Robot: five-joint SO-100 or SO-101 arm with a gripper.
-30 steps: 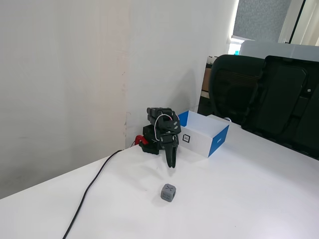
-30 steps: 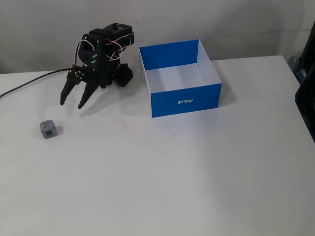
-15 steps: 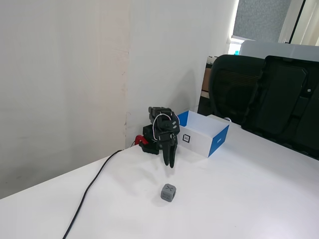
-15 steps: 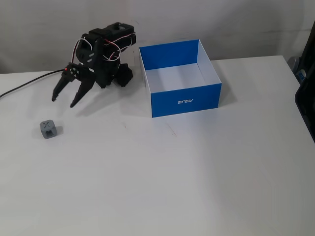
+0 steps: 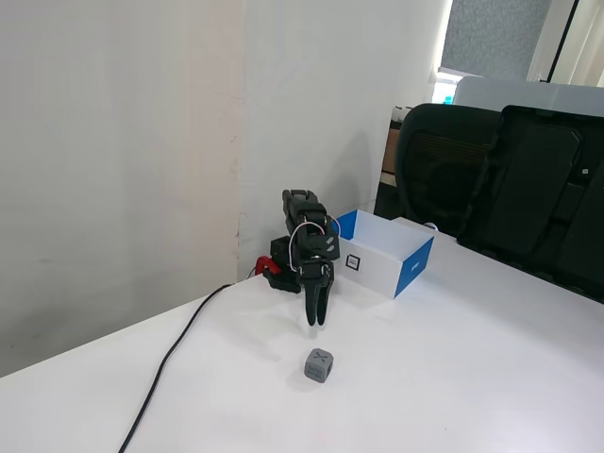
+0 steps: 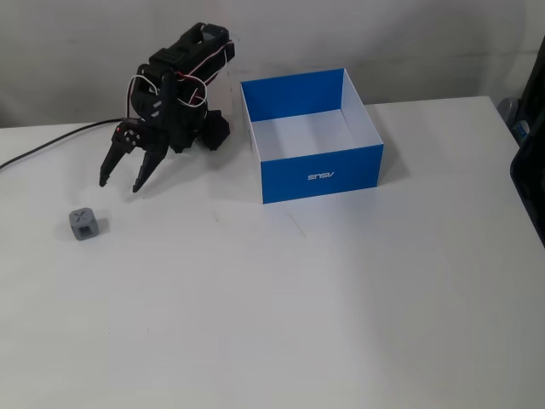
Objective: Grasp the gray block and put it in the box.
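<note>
Worktop (image 6: 341, 324): plain white surface, bare across the whole near half in a fixed view.
Block (image 6: 83, 224): small gray cube with rounded corners, an engraved X on its top face; sits flat on the worktop near the left edge of a fixed view, well apart from the box. In a fixed view (image 5: 319, 364), nearest thing to the camera, directly in front of the arm.
Jaws (image 6: 119, 181): two black pointed fingers (image 6: 143, 173) spread wide apart, empty, tips angled down toward the worktop and hanging just above it; beside and beyond the block, not touching it. In a fixed view (image 5: 314, 319) seen edge-on, so the gap barely shows there.
Arm (image 6: 180, 94): small black robot arm with white and red wires looped along its links, folded high and reaching down-left in a fixed view; base just beside the box's left wall.
Cable (image 5: 175, 354): thin black lead running across the worktop from the arm's base toward the near left corner of a fixed view.
Box (image 6: 317, 175): rectangular open-top cardboard box, blue outer front wall with a small white logo, white floor inside; nothing visible in it. In a fixed view (image 5: 413, 266), white side wall with a dark square label, blue ends.
Wall (image 5: 123, 142): off-white, right behind the arm.
Chairs (image 5: 453, 165): black office chairs past the far edge of the worktop.
</note>
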